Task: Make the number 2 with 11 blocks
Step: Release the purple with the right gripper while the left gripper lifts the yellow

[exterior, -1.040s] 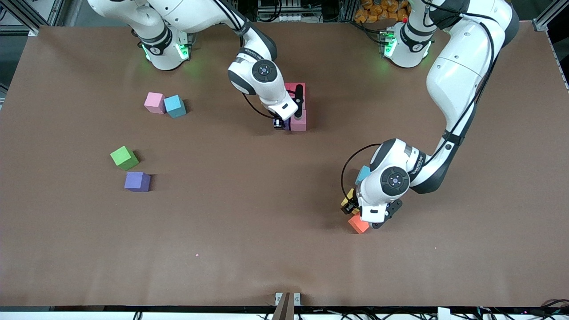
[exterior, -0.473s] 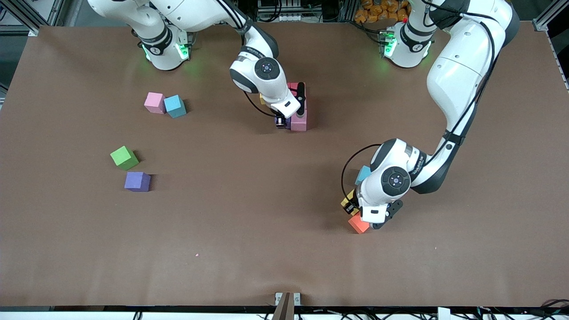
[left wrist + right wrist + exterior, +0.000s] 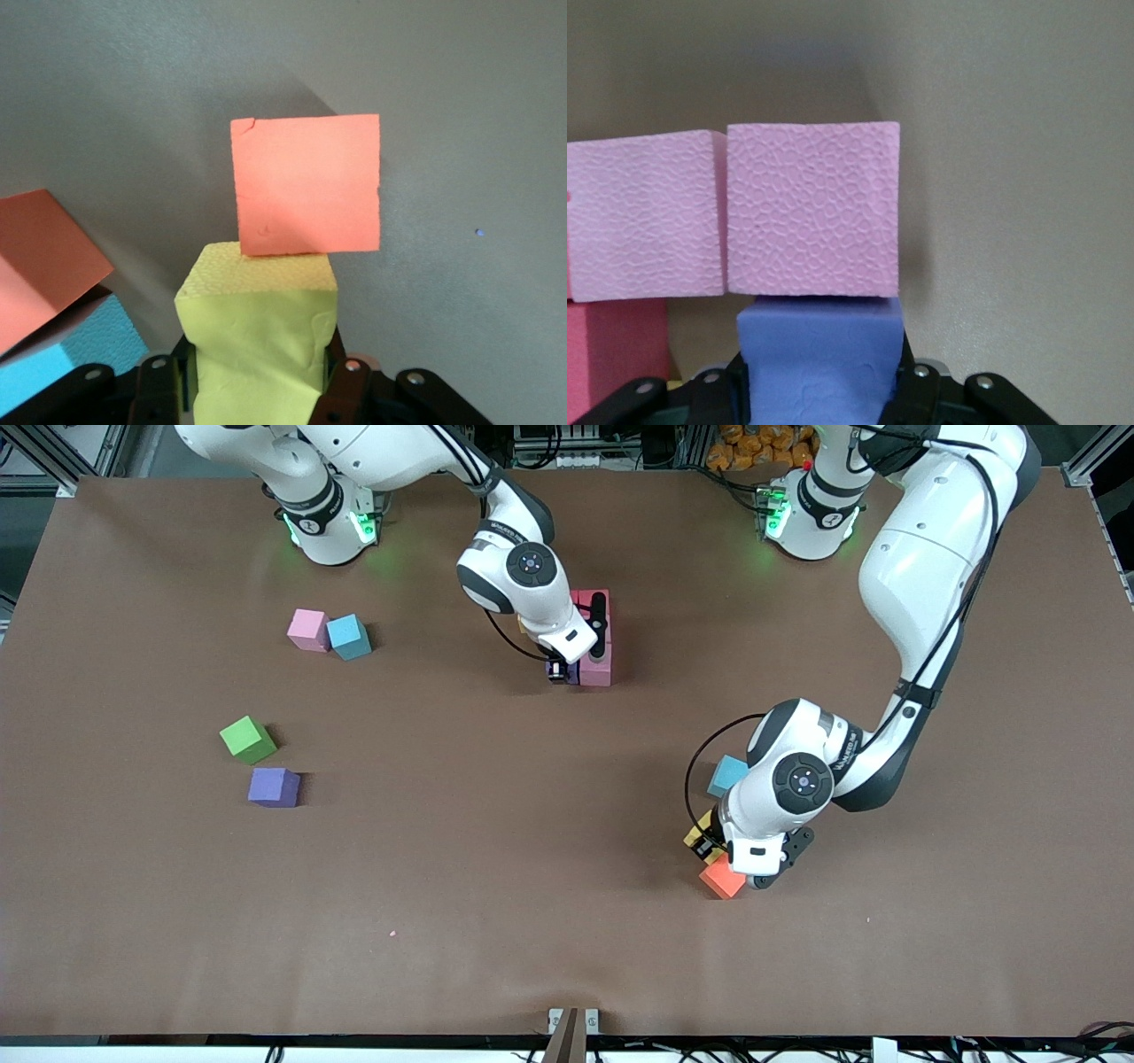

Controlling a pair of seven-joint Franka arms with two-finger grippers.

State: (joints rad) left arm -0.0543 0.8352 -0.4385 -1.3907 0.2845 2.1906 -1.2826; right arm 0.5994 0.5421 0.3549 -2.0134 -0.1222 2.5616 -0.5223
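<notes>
My left gripper [image 3: 257,354] is shut on a yellow block [image 3: 257,332], its foam squeezed between the jaws. That yellow block touches an orange block [image 3: 306,186] on the table, the one nearest the front camera [image 3: 722,880]. A light blue block [image 3: 728,775] lies farther from the camera. My right gripper [image 3: 819,372] is shut on a purple block [image 3: 819,354], which presses against a pink block [image 3: 813,208]. A second pink block [image 3: 642,212] and a red block [image 3: 611,354] adjoin it. This cluster [image 3: 595,646] sits mid-table; the right hand covers part of it.
Toward the right arm's end of the table lie loose blocks: pink [image 3: 308,629] touching light blue [image 3: 348,636], and nearer the camera green [image 3: 247,739] and purple [image 3: 274,786]. Another orange surface [image 3: 44,257] shows beside a light blue block [image 3: 62,359].
My left gripper has shut on the yellow block and shifted slightly toward the front camera; the orange block slid the same way. The right hand has barely shifted at the cluster.
</notes>
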